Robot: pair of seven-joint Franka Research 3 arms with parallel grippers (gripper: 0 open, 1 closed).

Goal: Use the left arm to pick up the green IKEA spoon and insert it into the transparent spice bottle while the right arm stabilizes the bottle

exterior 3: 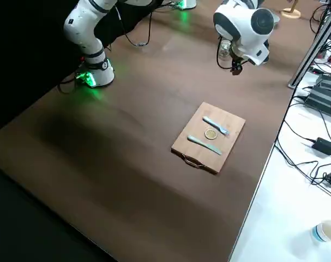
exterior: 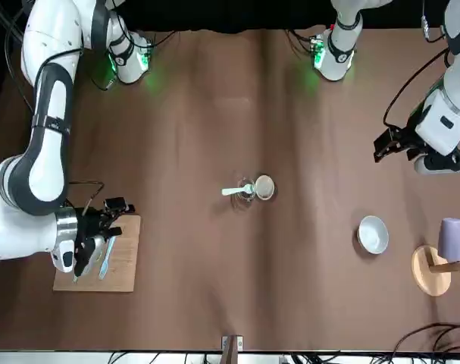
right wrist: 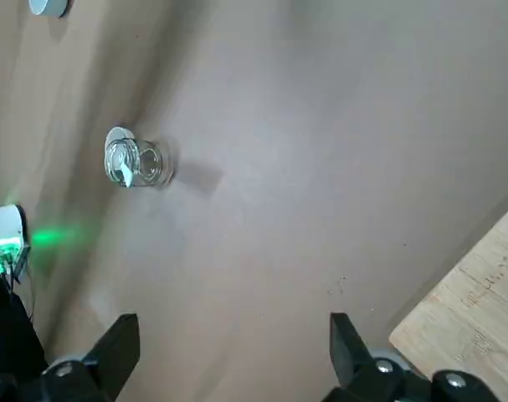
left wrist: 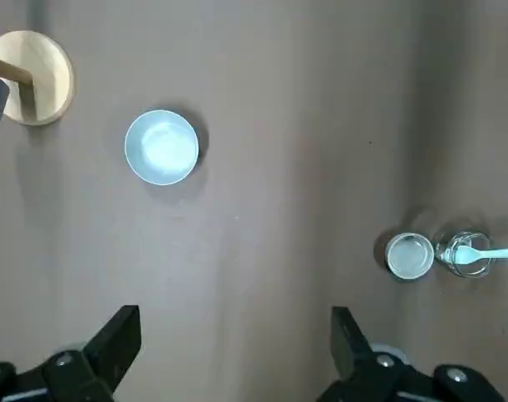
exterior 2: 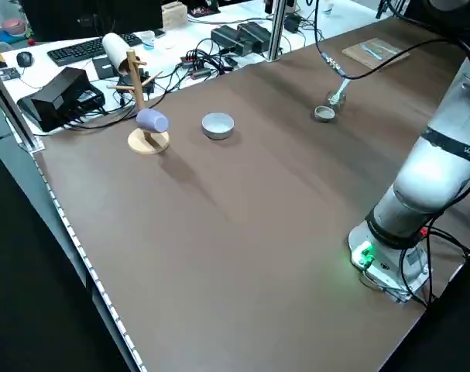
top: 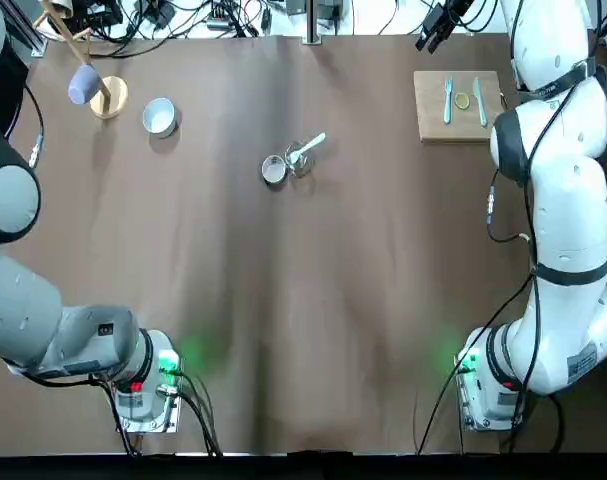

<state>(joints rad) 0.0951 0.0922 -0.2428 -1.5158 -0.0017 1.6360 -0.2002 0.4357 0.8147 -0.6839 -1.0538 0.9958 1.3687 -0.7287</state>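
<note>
1. Tabletop (top: 313,300) was brown and mostly bare, with both white arms drawn back from its centre.
2. Left end effector (left wrist: 235,335) hung high over the tabletop's left side, fingers spread and holding nothing; right end effector (right wrist: 234,335) hung near the wooden board (top: 458,105), likewise spread and empty.
3. White bowl (top: 159,116) sat well apart from the work, near a mug stand (top: 103,92).
4. Transparent spice bottle (top: 301,160) stood mid-tabletop, touching the grey lid (top: 274,170).
5. Green IKEA spoon (top: 308,149) rested bowl-down inside the bottle, handle leaning out over the rim.
6. Judging by this, insertion looked finished, nothing left.
7. No readable writing or brand showed.
</note>
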